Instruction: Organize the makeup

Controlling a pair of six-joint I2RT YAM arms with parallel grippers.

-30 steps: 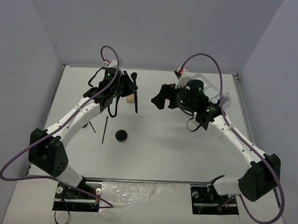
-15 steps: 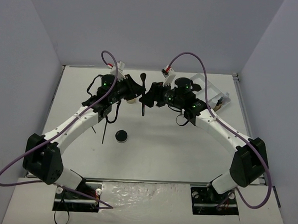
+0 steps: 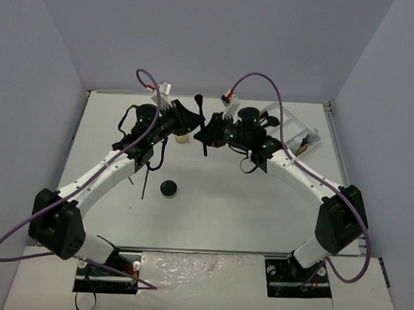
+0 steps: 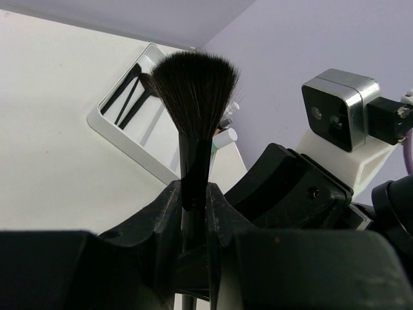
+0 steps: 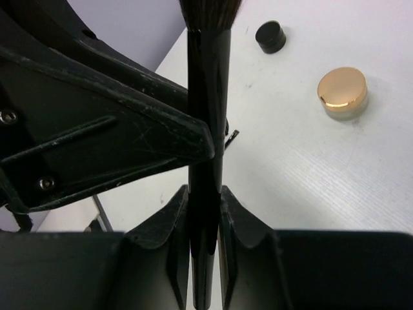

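A black makeup brush [image 3: 202,127] hangs above the back middle of the table, bristles toward the back wall. My left gripper [image 3: 193,119] is shut on its handle just below the fanned bristles [image 4: 195,81]; the jaws [image 4: 193,194] press both sides. My right gripper [image 3: 208,133] is shut on the same handle [image 5: 208,84] lower down, its jaws [image 5: 205,197] tight against it. A tan jar with a gold lid [image 5: 342,90] stands under the left arm [image 3: 182,136]. A black round pot [image 3: 168,188] sits nearer the front.
The white divided tray [image 3: 296,129] lies at the back right, with thin black brushes [image 4: 132,90] and small bottles [image 4: 226,134] in it. Two thin black pencils [image 3: 145,179] lie on the table left of the pot. The right wrist camera [image 4: 335,110] is close to my left fingers.
My right gripper swung left to the brush and closed from wide open onto its handle. The left arm carried the brush right and back to meet it.
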